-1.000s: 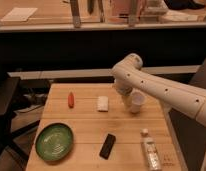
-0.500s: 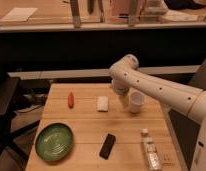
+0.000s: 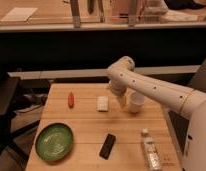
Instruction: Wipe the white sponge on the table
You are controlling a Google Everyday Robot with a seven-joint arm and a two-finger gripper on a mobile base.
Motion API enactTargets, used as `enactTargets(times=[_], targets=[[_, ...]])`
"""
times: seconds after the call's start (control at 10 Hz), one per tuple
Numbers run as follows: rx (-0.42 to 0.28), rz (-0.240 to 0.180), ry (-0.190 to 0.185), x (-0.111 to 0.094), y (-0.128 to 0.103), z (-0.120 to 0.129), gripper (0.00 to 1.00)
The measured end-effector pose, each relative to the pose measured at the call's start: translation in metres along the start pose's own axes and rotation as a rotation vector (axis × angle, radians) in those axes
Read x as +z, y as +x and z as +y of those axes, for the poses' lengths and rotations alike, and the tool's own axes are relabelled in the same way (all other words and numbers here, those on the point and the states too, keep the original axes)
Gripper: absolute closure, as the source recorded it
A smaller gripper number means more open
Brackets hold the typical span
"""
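The white sponge (image 3: 102, 103) lies flat near the middle of the light-brown wooden table (image 3: 86, 127). My gripper (image 3: 120, 101) hangs from the white arm just right of the sponge, a short way from it, between the sponge and a white round cup (image 3: 136, 102). It points down toward the tabletop and holds nothing that I can see.
A small red-orange object (image 3: 71, 99) lies left of the sponge. A green plate (image 3: 55, 141) sits at the front left. A black phone (image 3: 108, 146) lies at the front middle. A clear bottle (image 3: 150, 150) lies at the front right. A dark counter runs behind the table.
The arm has swung left, bringing the gripper from beside the cup closer to the sponge. The objects on the table have not moved.
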Motion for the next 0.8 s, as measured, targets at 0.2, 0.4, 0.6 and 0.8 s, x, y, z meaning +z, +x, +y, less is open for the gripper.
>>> enactTargets(times=[0.2,0.4,0.6,0.8], targets=[[-0.018,-0.008,-0.004,0.006,-0.001,-0.001,0.2],[-0.04,-0.016,-0.005,0.014,-0.004,-0.005,0.2],[-0.066,-0.025,-0.006,0.023,-0.006,-0.008,0.2],[-0.088,-0.033,-0.01,0.037,-0.009,-0.01,0.2]])
